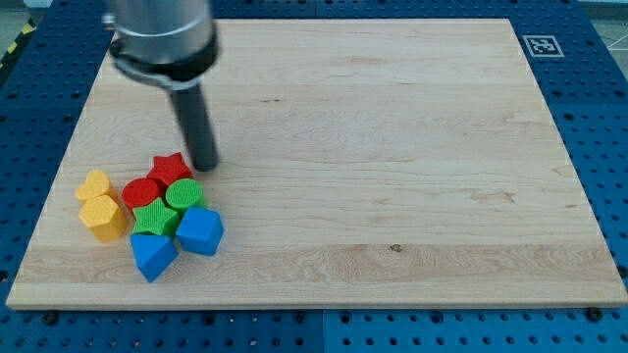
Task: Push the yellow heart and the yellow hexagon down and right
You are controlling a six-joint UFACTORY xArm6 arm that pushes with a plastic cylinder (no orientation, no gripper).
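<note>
The yellow heart [94, 184] lies near the board's left edge, with the yellow hexagon [103, 216] touching it just below. My tip [204, 166] is on the board right of the red star [171, 167], well to the right of and slightly above both yellow blocks. The red star, a red round block [140, 193], a green round block [183, 193] and a green block [155, 219] lie between my tip and the yellow pair.
Two blue blocks [200, 231] [152, 256] sit at the bottom of the cluster. The wooden board [392, 147] rests on a blue pegboard table, with a marker tag [541, 44] at the view's top right.
</note>
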